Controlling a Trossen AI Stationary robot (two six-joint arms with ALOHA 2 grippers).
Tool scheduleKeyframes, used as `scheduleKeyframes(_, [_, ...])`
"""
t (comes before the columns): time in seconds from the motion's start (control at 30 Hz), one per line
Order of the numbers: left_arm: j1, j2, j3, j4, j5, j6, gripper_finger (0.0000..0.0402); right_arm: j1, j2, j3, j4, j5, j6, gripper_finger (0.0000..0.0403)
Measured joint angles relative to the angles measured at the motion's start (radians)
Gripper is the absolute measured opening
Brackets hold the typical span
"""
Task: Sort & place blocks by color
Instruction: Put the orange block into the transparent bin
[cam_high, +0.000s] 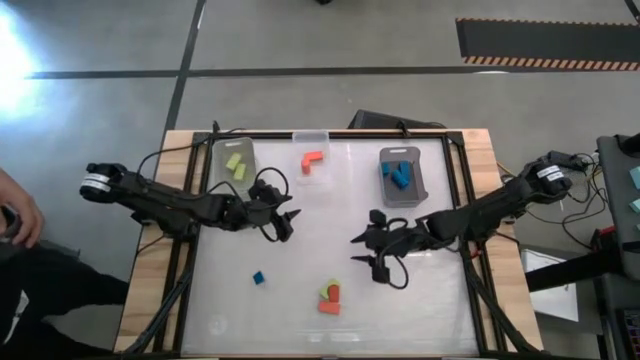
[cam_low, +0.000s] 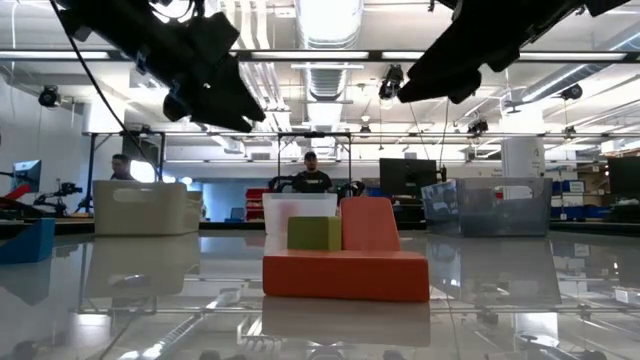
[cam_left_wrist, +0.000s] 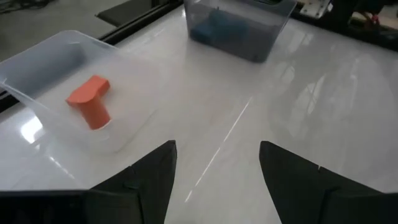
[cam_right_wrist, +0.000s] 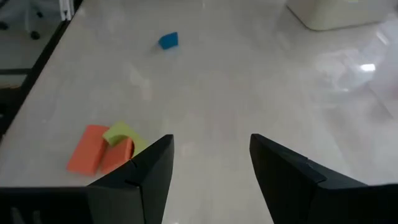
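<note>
Both tools hang empty above the glossy white desk (cam_high: 300, 310): our left tool (cam_high: 283, 217) near the desk's middle-left, fingers apart, and our right tool (cam_high: 372, 250) right of centre, fingers apart too. We read no writing anywhere. We count three bins along the far edge: one with two lime green blocks (cam_high: 236, 166), a clear one with two orange-red blocks touching in an L shape (cam_high: 313, 161), a grey one with blue blocks (cam_high: 398, 174). Loose on the desk lie a small blue cube (cam_high: 258, 278) and a touching cluster (cam_high: 329, 298) of two orange-red blocks and one lime green.
</note>
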Motion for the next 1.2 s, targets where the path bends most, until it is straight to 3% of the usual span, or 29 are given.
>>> scheduleKeyframes(0.6, [-0.001, 0.072, -0.013, 0.094, 0.0, 0.003, 0.0215, 0.01, 0.294, 0.002, 0.303, 0.001, -0.042, 0.0203])
scheduleKeyframes(1.2, [-0.001, 0.072, -0.017, 0.107, 0.0, 0.004, 0.0215, 0.01, 0.3, 0.002, 0.348, 0.004, -0.053, 0.0203])
